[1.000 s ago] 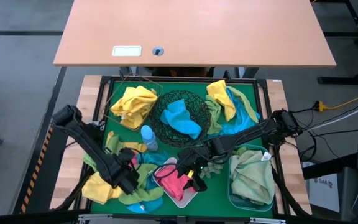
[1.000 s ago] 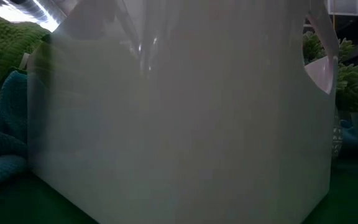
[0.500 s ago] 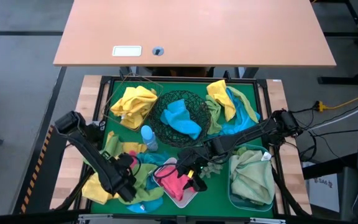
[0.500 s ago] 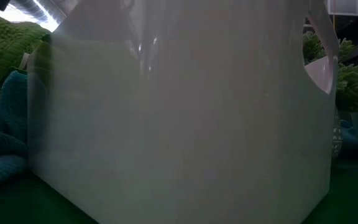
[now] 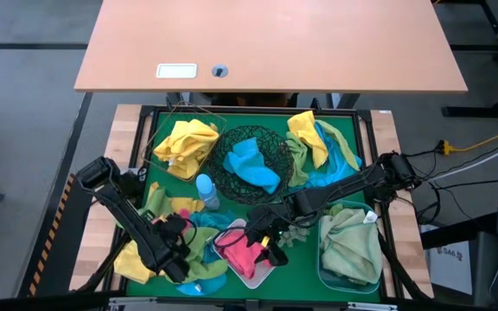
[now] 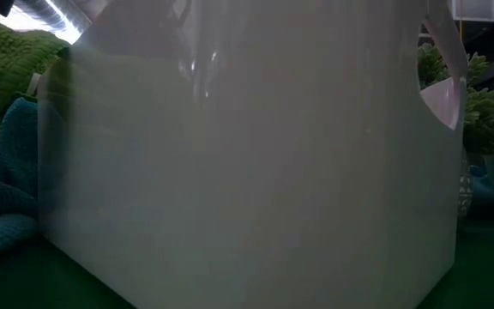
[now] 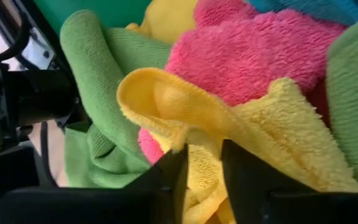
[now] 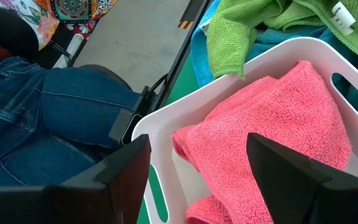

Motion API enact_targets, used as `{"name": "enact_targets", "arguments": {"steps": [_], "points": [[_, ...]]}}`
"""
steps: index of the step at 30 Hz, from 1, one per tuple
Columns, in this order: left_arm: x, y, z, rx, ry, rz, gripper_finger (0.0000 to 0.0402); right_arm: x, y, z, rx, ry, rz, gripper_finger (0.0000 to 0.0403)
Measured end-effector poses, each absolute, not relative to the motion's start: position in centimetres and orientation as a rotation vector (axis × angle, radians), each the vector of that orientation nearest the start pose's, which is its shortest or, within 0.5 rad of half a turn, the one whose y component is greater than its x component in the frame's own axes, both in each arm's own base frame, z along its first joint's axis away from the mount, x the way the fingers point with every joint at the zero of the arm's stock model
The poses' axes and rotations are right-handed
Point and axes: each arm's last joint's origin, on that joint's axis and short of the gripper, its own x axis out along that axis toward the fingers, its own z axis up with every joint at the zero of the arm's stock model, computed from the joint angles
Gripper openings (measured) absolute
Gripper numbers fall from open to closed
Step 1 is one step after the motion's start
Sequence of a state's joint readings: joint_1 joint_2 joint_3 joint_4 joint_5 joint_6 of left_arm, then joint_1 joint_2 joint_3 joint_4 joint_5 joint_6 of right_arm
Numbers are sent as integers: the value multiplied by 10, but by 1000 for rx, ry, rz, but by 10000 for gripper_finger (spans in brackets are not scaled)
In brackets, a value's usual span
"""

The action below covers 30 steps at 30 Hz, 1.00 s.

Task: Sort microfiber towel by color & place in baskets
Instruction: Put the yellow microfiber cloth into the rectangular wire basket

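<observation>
A heap of towels lies at the table's near left: a yellow towel [image 7: 272,130] on top of a pink towel [image 7: 253,50] and a lime green towel [image 7: 98,74]. My left gripper [image 7: 201,158] [image 5: 177,248] reaches down into this heap and is shut on the yellow one. My right gripper [image 8: 199,144] [image 5: 271,242] hangs open over the white tub [image 5: 263,275], which holds a pink towel [image 8: 272,118]. A blue towel [image 5: 253,164] lies in the black mesh bowl [image 5: 223,142]. A green towel [image 5: 350,242] fills the blue tub [image 5: 322,261]. My left gripper pinches a raised fold of the yellow towel [image 7: 199,138] between its two fingers, coming steeply from above. The fold stands up between the fingertips. The rest of the towel lies slack on the pink and green towels of the heap.
A yellow towel [image 5: 184,142] sits at the far left and mixed towels [image 5: 318,147] at the far right. A small blue bottle [image 5: 206,190] stands by the bowl and a small potted plant by the tub. A person's jeans [image 8: 42,124] show beyond the near edge.
My left gripper has sunk a little into the towel heap at the near left. My right gripper has kept still over the white tub.
</observation>
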State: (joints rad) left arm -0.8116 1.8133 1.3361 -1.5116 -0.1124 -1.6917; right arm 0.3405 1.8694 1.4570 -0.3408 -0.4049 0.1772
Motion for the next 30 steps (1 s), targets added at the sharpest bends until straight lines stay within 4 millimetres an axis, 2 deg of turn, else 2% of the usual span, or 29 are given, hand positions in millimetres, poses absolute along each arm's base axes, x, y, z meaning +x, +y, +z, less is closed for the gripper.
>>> {"name": "enact_targets", "arguments": {"steps": [5, 14, 23, 30], "points": [[204, -209, 211, -320, 1421, 982, 12, 386, 149, 250, 186, 830, 641, 264], [203, -209, 217, -339, 1421, 965, 1, 373, 144, 280, 187, 760, 659, 264], [205, -208, 255, -399, 1302, 879, 0, 349, 134, 311, 117, 738, 623, 264], [209, -209, 287, -396, 1239, 805, 0, 334, 125, 322, 74, 772, 509, 264]]}}
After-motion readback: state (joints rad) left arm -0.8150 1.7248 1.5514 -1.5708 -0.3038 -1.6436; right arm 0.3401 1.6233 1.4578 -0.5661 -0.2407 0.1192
